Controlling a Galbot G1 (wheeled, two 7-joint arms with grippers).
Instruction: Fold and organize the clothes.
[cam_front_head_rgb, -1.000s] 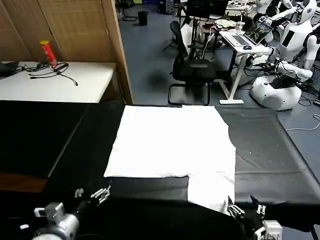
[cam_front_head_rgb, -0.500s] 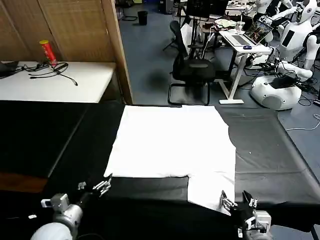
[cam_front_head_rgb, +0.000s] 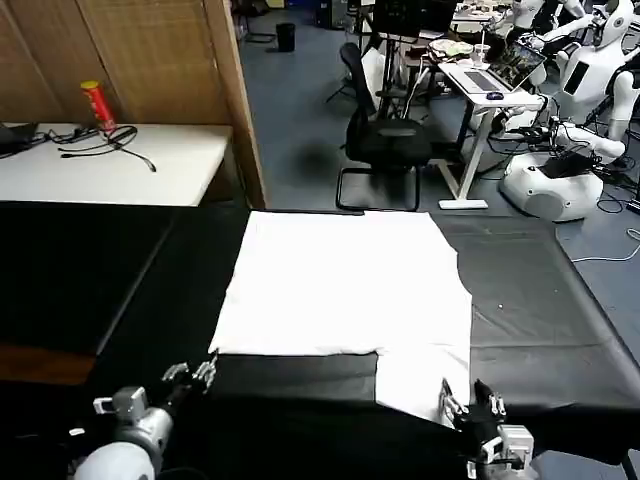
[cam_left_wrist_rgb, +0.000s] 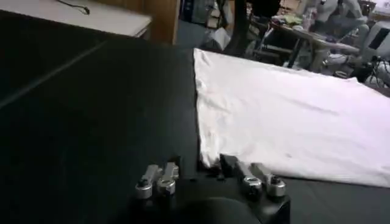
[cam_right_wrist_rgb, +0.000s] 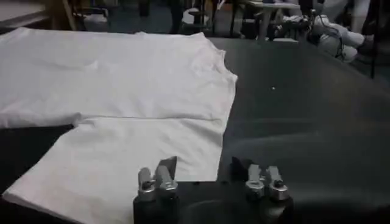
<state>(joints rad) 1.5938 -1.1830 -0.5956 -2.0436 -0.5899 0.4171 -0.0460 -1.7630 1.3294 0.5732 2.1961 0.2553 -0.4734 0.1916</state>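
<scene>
1. The white T-shirt (cam_front_head_rgb: 345, 285) lay flat on the black bench (cam_front_head_rgb: 540, 300), spread across its middle, with no print visible on the upper side
2. Its far edge ran along the far edge of the bench, and a sleeve (cam_front_head_rgb: 425, 380) extended toward the near edge on the robot's right
3. The left tool (cam_front_head_rgb: 190, 377) hovered low near the front of the bench, just beside the near left corner of the T-shirt
4. In the left wrist view, the left tool (cam_left_wrist_rgb: 207, 179) had its fingers (cam_left_wrist_rgb: 157, 180) spread apart, with the corner of the T-shirt (cam_left_wrist_rgb: 292, 115) lying in front of the gap between them; whether they touched the cloth could not be told
5. The right tool (cam_front_head_rgb: 470, 403) sat at the near edge of the sleeve, on its right corner
6. In the right wrist view, the right tool (cam_right_wrist_rgb: 210, 181) had its fingers (cam_right_wrist_rgb: 155, 181) spread, one over the white sleeve (cam_right_wrist_rgb: 134, 158) and the other over bare black bench (cam_right_wrist_rgb: 304, 109)
7. Beyond the bench stood a white side table (cam_front_head_rgb: 110, 160) carrying a red can (cam_front_head_rgb: 97, 105) and cables, and an office chair (cam_front_head_rgb: 385, 140)
</scene>
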